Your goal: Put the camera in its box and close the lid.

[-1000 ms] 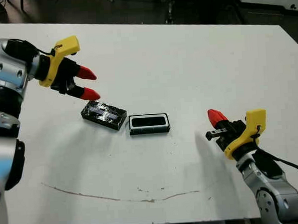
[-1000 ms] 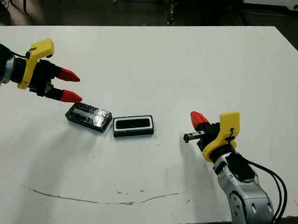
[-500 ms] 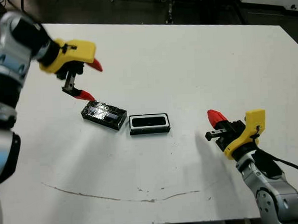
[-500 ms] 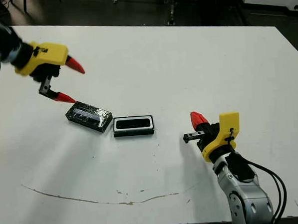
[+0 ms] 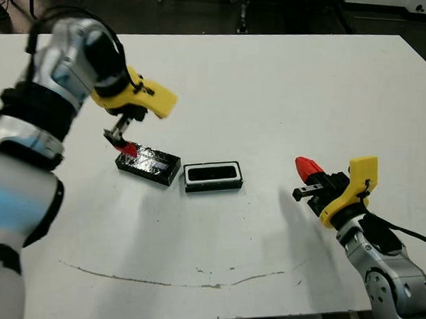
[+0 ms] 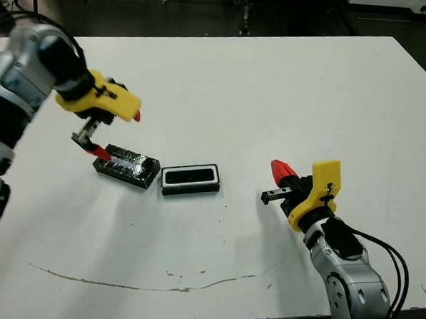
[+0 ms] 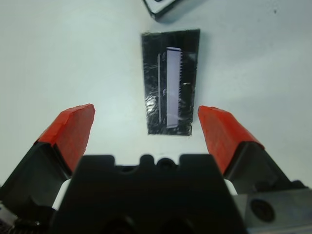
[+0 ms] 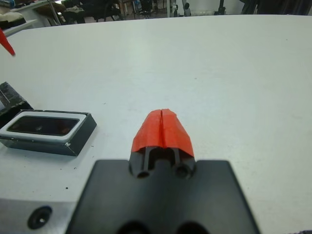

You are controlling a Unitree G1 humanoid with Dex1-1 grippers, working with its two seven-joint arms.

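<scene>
- The lid [image 5: 148,163] is a flat black rectangular slab with a glossy top and a pale lavender strip along its middle; its edges look rough and speckled. It lies flat on the white table [image 5: 266,85], turned at a slant, left of the middle.
- The box [image 5: 213,176] is a shallow tray with black outer walls and a white rim around a dark inside. It sits just to the right of the lid, its near corner almost touching the lid's end; whether they actually touch cannot be told.
- The dark shape filling the box's inside may be the camera, but this cannot be made out for sure.
- The left gripper [image 7: 146,127] hangs over the far left end of the lid, pointing down at it. Its two red fingers [image 7: 72,130] are spread wide, one on each side of the lid's short end, with nothing between them but the slab below.
- In the head view one red fingertip sits close to the lid's left corner; contact cannot be confirmed.
- The right gripper [image 5: 305,176] rests well apart from the box, low at the right of the table. Its red tips are pressed together with nothing between them.
- A thin brownish curved mark [image 5: 169,280] runs across the near part of the table.
</scene>
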